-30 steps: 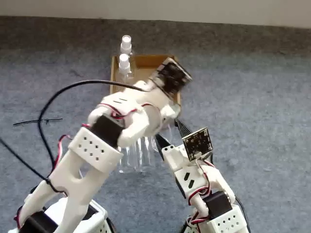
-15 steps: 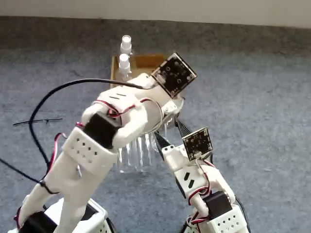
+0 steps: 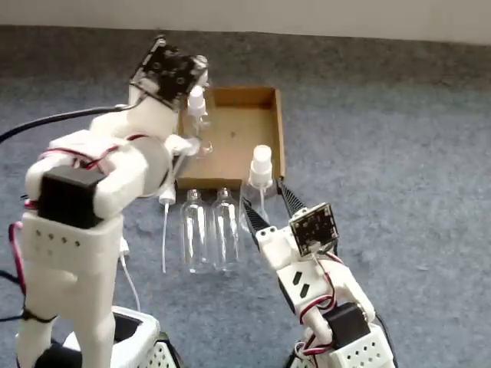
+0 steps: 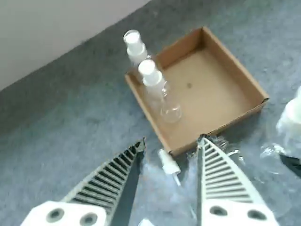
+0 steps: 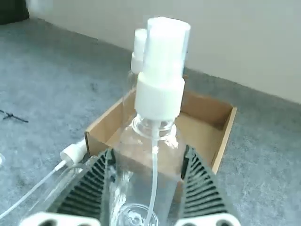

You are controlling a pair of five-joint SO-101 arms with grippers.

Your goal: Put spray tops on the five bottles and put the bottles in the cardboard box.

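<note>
Right claw: clenched round the body of a clear bottle, which is upright and has its white spray top on, just in front of the box's near wall.
Left claw: released, fingers spread with nothing between them, hanging high by the box's left wall.
Cardboard box: open-topped, on the grey desk.
Boxed bottle: capped, standing inside the box against its left wall.
Far bottle: capped, inside the box, in its far left corner.
Uncapped bottles: two, side by side before the near wall, necks toward the box.
Loose spray top: on the desk beside them, its tube trailing away from the box.
</note>
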